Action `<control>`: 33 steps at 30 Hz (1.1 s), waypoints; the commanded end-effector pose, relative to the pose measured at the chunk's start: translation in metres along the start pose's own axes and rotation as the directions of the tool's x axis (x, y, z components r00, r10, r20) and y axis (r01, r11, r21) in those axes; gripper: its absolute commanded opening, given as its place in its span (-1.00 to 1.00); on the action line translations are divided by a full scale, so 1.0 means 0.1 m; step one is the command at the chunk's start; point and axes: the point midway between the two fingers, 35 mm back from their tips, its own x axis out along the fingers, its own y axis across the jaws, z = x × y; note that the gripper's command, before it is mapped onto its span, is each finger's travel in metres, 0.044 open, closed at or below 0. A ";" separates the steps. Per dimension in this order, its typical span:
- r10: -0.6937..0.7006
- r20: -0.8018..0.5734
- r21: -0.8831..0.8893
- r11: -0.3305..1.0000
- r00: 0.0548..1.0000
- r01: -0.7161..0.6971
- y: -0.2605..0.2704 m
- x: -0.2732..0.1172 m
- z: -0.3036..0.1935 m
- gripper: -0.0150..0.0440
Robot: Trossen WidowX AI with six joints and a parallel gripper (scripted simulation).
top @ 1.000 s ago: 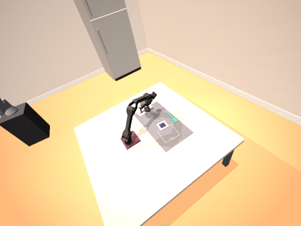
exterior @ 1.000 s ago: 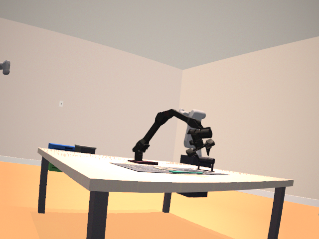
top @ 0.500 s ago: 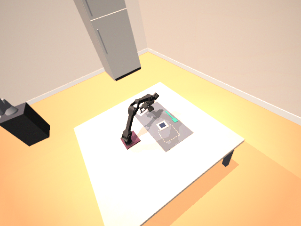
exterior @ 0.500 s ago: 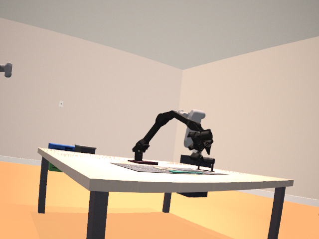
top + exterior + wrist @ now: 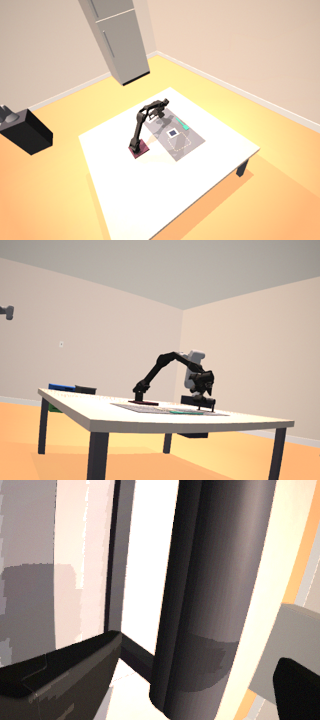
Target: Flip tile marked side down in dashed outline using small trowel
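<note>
The white tile (image 5: 172,133) lies flat on the grey mat (image 5: 197,140) (image 5: 134,409), dark square up, by a corner of the dashed outline (image 5: 176,150). A teal tool (image 5: 181,123) (image 5: 186,412) with a long handle and square blade lies flat on the mat. A second tool stands at the mat's far end: a thick dark cylinder handle (image 5: 206,400) (image 5: 220,580) on two thin posts, above a white plate (image 5: 150,120). My gripper (image 5: 201,392) (image 5: 201,647) is open, close above that handle, which shows between the fingers in the wrist view. Whether they touch it is hidden.
The arm stands on a dark red base plate (image 5: 144,148) (image 5: 152,403) on the white table (image 5: 155,186) (image 5: 155,426), beside the mat. A grey fridge (image 5: 126,49) and a black box (image 5: 31,134) stand off the table.
</note>
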 end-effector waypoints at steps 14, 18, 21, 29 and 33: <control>-0.003 0.007 0.006 1.000 1.000 0.003 0.01 0.28 0.00 0.53; -0.003 0.007 0.006 1.000 1.000 0.003 0.00 0.35 0.00 0.53; -0.004 0.007 0.006 1.000 1.000 0.004 0.00 0.40 0.01 0.53; -0.005 0.007 0.006 1.000 1.000 0.005 0.00 0.52 0.01 0.53; -0.006 0.007 0.006 1.000 1.000 0.006 0.00 0.53 0.01 0.35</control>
